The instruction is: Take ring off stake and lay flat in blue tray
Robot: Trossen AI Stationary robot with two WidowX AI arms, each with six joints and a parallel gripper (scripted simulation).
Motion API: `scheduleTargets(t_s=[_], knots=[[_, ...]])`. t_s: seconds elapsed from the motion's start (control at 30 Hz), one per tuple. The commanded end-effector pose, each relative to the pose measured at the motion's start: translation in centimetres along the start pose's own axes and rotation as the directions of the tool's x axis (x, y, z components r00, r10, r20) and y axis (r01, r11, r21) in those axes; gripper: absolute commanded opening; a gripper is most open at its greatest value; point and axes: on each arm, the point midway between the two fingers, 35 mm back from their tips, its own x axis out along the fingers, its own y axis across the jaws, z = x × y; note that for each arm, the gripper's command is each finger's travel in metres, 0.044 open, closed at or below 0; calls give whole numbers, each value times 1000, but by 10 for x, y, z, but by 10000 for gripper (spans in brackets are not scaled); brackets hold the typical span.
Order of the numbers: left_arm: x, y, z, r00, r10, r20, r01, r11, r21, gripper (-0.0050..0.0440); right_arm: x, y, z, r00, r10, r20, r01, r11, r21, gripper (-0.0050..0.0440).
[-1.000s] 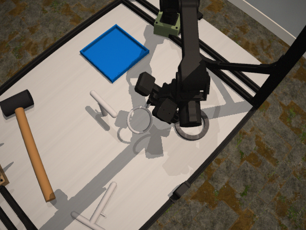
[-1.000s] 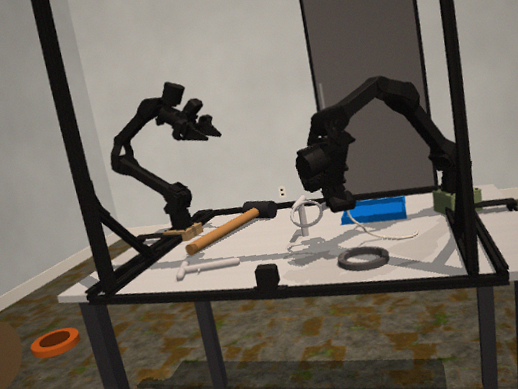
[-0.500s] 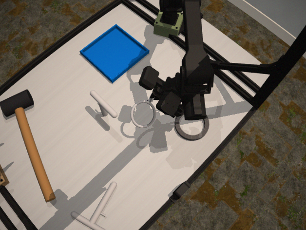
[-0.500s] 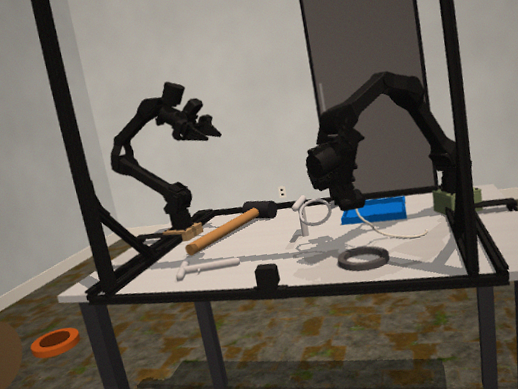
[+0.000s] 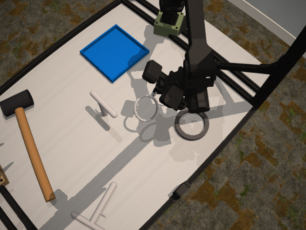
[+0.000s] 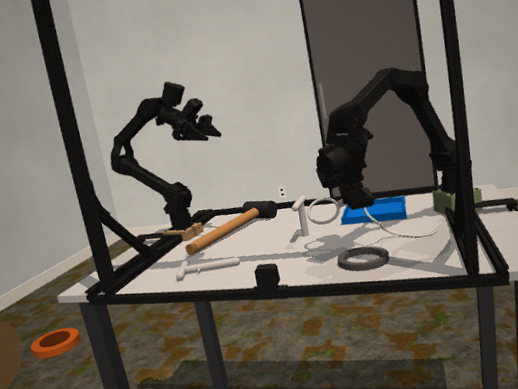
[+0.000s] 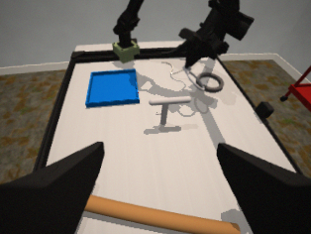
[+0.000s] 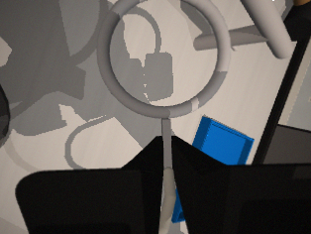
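Observation:
The light grey ring (image 5: 146,120) (image 6: 326,222) (image 8: 104,55) is off the stake, in the air beside it. My right gripper (image 5: 154,91) (image 8: 165,142) is shut on its thin stem; a pale curved tail trails behind the fingers. The T-shaped stake (image 5: 103,103) (image 6: 303,222) (image 7: 163,114) (image 8: 267,30) stands upright, bare. The blue tray (image 5: 113,54) (image 6: 381,212) (image 7: 113,89) (image 8: 223,144) lies flat, open side up, on the table, with nothing in it. My left gripper (image 6: 214,136) (image 7: 161,148) is open and empty, high above the table's other end.
A dark thick ring (image 5: 178,127) (image 6: 364,264) lies on the table below and beside my right arm. A mallet (image 5: 33,148) (image 6: 225,231) (image 7: 163,215) lies on the left arm's side. A second T-shaped piece (image 5: 104,202) (image 6: 219,264) lies near the camera-side edge.

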Motion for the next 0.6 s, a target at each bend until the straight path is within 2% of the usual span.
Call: scheduleTargets(t_s=[0.0, 0.1, 0.17, 0.27, 0.5, 0.57], knots=[[0, -1, 0, 1000, -4, -1, 4, 1000, 3, 400, -4, -1, -5, 1000, 6, 12, -6, 1000, 9, 0], [0, -1, 0, 1000, -4, -1, 4, 1000, 3, 400, -4, -1, -9, 1000, 5, 12, -6, 1000, 9, 0], [0, -1, 0, 1000, -4, -1, 4, 1000, 3, 400, -2, -2, -2, 1000, 13, 9, -14, 999, 34, 0], [0, -1, 0, 1000, -4, -1, 4, 1000, 3, 400, -7, -11, 3, 998, 58, 34, -63, 984, 168, 0], [0, -1, 0, 1000, -4, -1, 4, 1000, 3, 400, -8, -29, -4, 995, 102, 16, -99, 892, 441, 0], [0, -1, 0, 1000, -4, -1, 4, 1000, 3, 400, -8, -29, -4, 995, 102, 16, -99, 892, 441, 0]])
